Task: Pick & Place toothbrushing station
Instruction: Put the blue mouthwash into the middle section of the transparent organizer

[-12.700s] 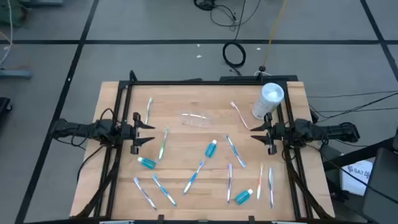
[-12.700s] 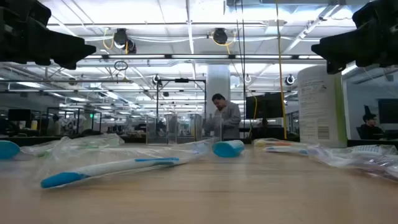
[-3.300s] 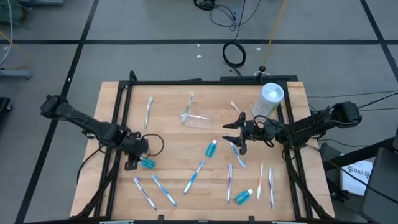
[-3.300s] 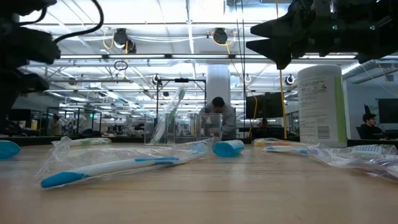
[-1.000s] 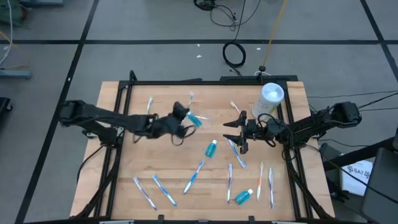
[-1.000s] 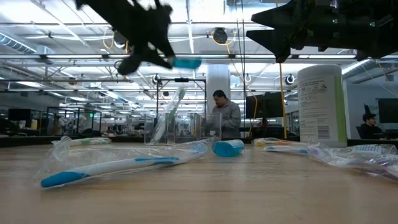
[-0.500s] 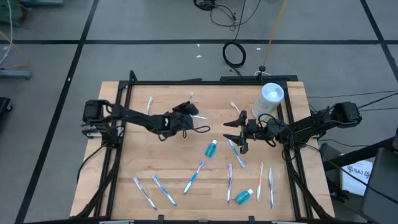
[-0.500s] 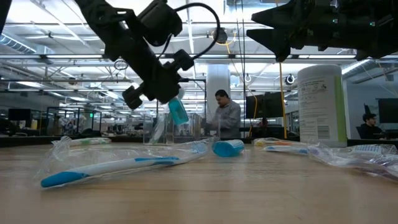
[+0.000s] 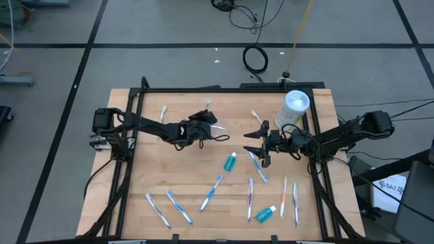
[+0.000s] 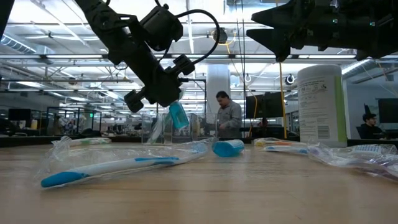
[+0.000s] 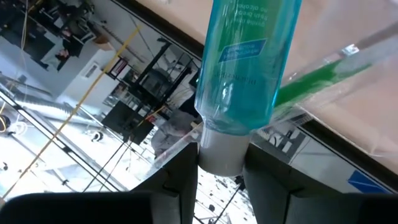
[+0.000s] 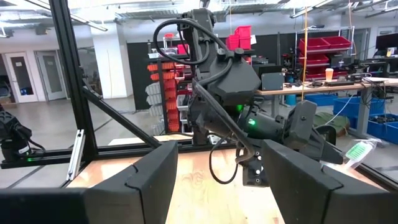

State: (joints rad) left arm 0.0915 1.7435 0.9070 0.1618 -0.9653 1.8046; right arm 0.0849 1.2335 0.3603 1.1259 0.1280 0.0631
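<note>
Along the near edge of the table (image 9: 135, 203) you have wrapped toothbrushes lying loose: two at the near left (image 9: 154, 208) (image 9: 179, 206), one nearer the middle (image 9: 211, 192), and three toward the near right (image 9: 250, 196) (image 9: 283, 195) (image 9: 295, 202), with a teal tube (image 9: 266, 214) among these last. Farther in, at the middle of the table, you see a second teal tube (image 9: 230, 161) lying flat and one more brush (image 9: 257, 165) under the right gripper (image 9: 251, 143). That gripper hangs above the right half of the table with its fingers spread apart and nothing between them. Your left gripper (image 9: 205, 125) reaches across the far middle of the table; its fingers (image 11: 180, 180) are clamped on the white cap end of a third teal tube (image 10: 178, 114), which hangs tilted just over the toothbrushing station (image 10: 166, 129). You find that clear container at the far middle of the table, directly beneath the gripper, so the arm covers most of it from overhead; a green-bristled brush (image 11: 311, 84) already sits in it. Two more brushes lie toward the far edge, one at the far left (image 9: 163, 119) and one just left of the white canister (image 9: 292, 110), which stands at the far right corner. That makes three tubes.
</note>
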